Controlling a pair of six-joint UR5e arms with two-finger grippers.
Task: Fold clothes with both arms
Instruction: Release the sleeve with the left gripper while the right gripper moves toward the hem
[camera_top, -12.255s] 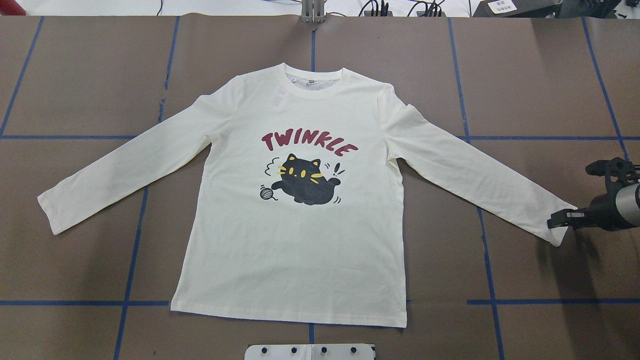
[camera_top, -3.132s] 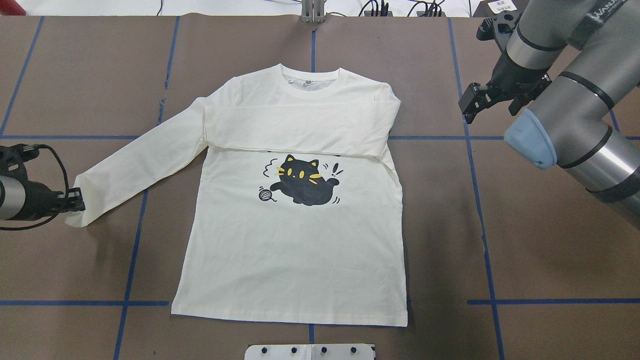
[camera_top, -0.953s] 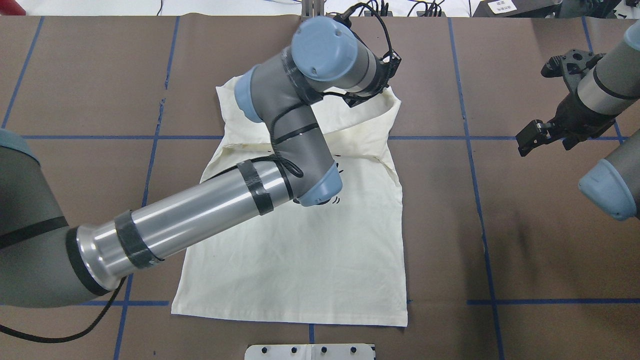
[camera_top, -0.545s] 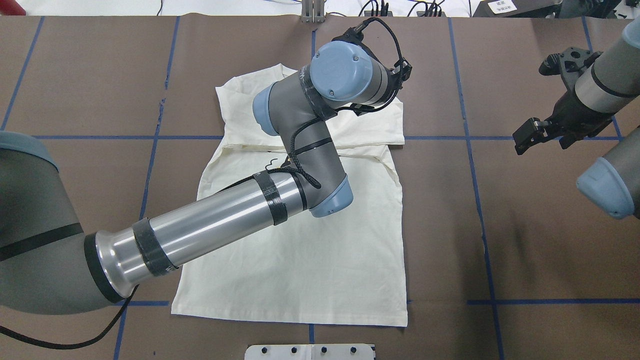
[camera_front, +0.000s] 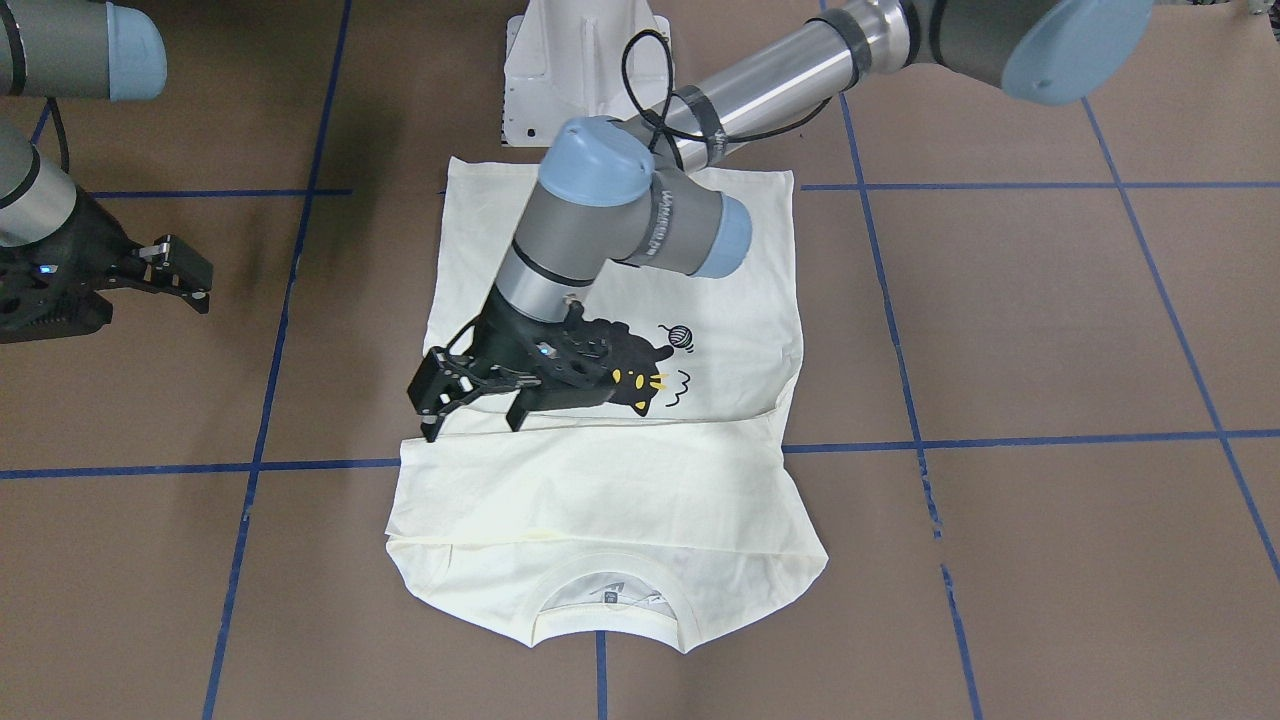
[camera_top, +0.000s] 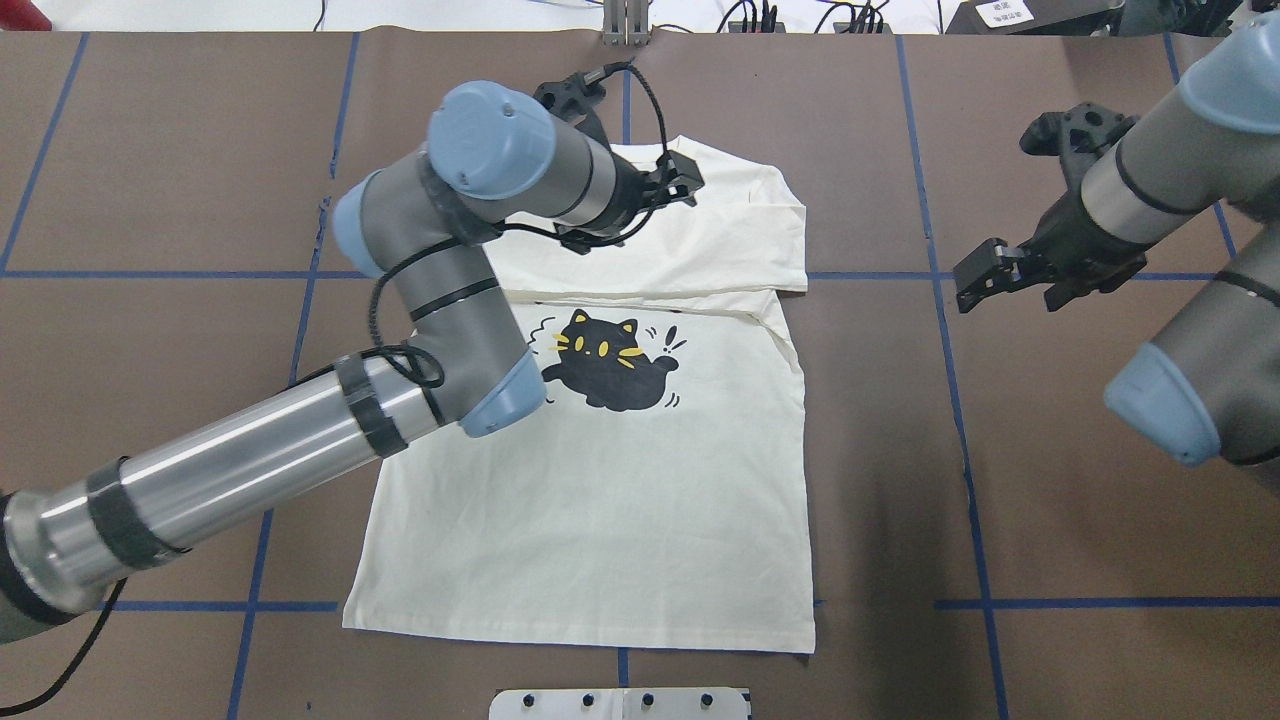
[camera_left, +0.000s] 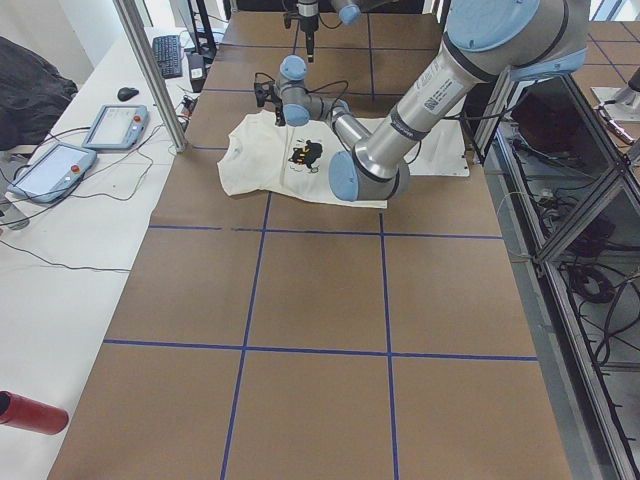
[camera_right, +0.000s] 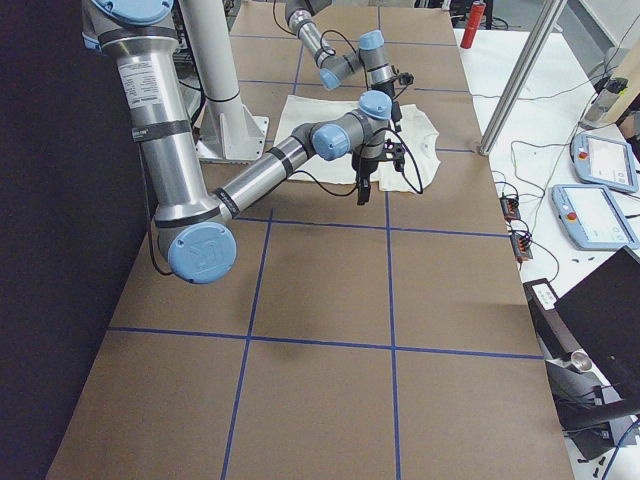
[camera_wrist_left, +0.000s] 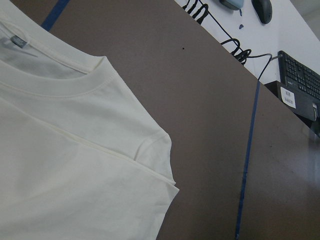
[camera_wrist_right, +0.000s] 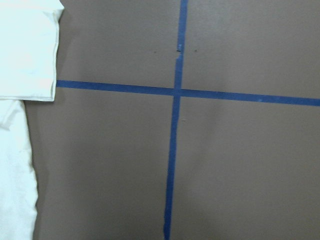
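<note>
Brown table (camera_top: 1100, 520) w/ blue tape grid (camera_top: 1100, 604); shirt (camera_top: 600, 520) lies flat on it, sleeves folded across chest.

The cream T-shirt (camera_wrist_left: 75, 165) fills the left, its neckline (camera_wrist_left: 65, 82) at upper left, layered edges meeting at a lower corner. Beside it, the brown table (camera_wrist_left: 200, 100) carries 2 blue tape lines (camera_wrist_left: 247, 165). A black keyboard (camera_wrist_left: 300, 82) sits far right.

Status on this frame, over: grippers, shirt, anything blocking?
Left gripper open, empty, over shirt. Right gripper open, beside it. Sleeves folded across chest. Left arm overhangs.
</note>
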